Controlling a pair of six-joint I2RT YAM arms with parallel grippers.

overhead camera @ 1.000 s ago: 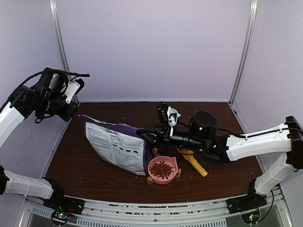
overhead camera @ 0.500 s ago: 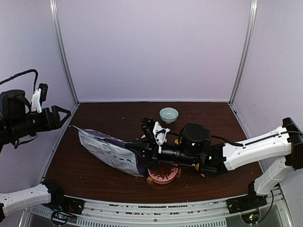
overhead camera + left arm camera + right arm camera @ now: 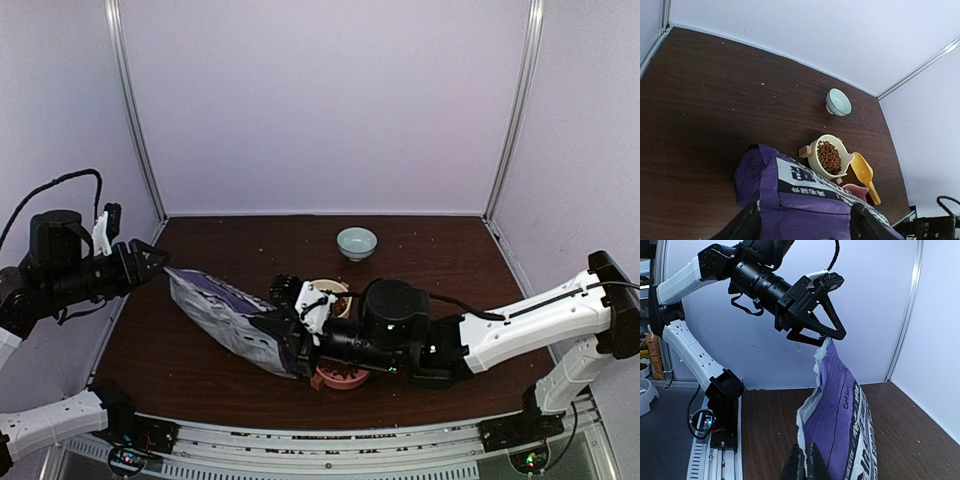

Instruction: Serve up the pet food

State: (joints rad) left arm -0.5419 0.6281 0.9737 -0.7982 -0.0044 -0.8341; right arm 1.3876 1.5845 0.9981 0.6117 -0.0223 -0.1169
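The pet food [image 3: 829,156] fills a cream bowl [image 3: 332,293] just behind my right arm. The purple-and-white bag [image 3: 225,315] lies tilted on the table, its top raised toward the left. My right gripper [image 3: 285,335] is shut on the bag's torn edge [image 3: 807,460]. My left gripper [image 3: 150,260] is open at the bag's upper left end. In the left wrist view the bag [image 3: 805,200] sits between its spread fingers [image 3: 740,227]. The right wrist view shows the left gripper [image 3: 826,336] open, with the bag's tip against its lower finger.
A pink bowl [image 3: 857,190] sits beside the cream one, mostly under my right arm [image 3: 400,320] in the top view. A yellow scoop [image 3: 863,172] lies right of the bowls. A small pale green bowl [image 3: 357,243] stands at the back. Walls enclose the table.
The left gripper moved to the bag's top end and opened wide. The right arm carried the bag left, uncovering the cream bowl.
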